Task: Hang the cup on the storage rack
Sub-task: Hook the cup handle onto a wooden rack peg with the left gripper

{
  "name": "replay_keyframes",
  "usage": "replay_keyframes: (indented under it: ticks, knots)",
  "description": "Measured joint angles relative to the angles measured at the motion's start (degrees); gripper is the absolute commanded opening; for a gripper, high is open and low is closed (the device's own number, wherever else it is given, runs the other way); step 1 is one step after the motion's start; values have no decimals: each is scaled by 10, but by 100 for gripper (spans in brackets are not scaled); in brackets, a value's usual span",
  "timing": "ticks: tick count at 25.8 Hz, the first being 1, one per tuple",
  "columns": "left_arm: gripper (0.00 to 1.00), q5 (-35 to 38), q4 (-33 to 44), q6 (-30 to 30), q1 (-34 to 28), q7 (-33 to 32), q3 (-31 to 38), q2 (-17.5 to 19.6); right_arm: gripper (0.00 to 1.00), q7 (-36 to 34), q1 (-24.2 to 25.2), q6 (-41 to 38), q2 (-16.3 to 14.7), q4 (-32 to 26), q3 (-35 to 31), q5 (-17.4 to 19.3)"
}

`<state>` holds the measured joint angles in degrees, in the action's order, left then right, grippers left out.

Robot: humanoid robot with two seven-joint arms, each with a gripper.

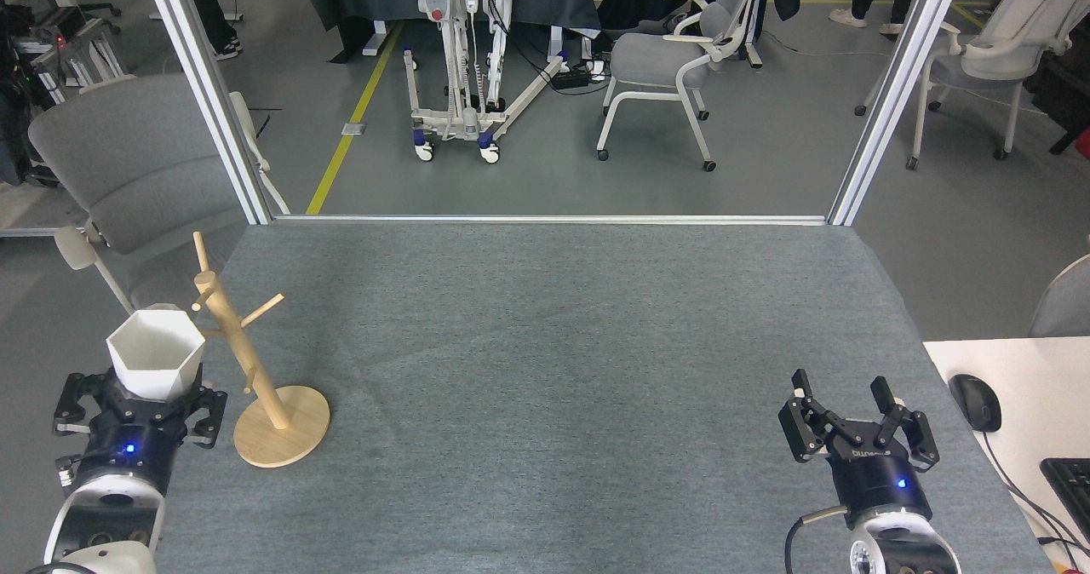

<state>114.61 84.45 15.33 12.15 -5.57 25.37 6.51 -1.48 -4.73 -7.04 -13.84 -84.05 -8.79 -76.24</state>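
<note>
Head view, grey felt table [545, 370], office chairs [664, 54] on the floor beyond, my left gripper [145, 387] clamping the white cup [156, 354] upright beside the wooden rack [247, 361], one peg hidden behind the cup, my right gripper [843, 412] spread open, empty.

— Where does the small white hexagonal cup [156, 348] sit?
— Atop the left gripper [136, 404], just left of the light wooden peg rack [247, 361], perhaps touching a peg.
— And the right gripper [854, 423]?
— Far right, over the grey felt-covered table [545, 370].
</note>
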Motion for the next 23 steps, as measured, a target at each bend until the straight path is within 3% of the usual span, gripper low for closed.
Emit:
replay_keyframes:
  ticks: [9, 10, 13, 15, 17, 23]
  knots:
    - [0, 2, -8, 4, -11, 0, -16, 3, 100, 0, -1, 0, -1, 0, 0, 1]
    - [6, 2, -9, 4, -12, 0, -18, 4, 100, 1, -1, 0, -2, 0, 0, 1]
    - [63, 2, -10, 3, -14, -3, -21, 4, 100, 2, 1, 0, -2, 1, 0, 2]
    - [91, 1, -11, 0, -14, -4, -21, 2, 100, 2, 1, 0, -2, 1, 0, 2]
    - [97, 0, -12, -2, -14, -4, -21, 0, 100, 2, 1, 0, -3, 1, 0, 2]
    - [98, -2, -27, -3, -16, 0, -22, -2, 100, 1, -1, 0, -2, 1, -1, 2]
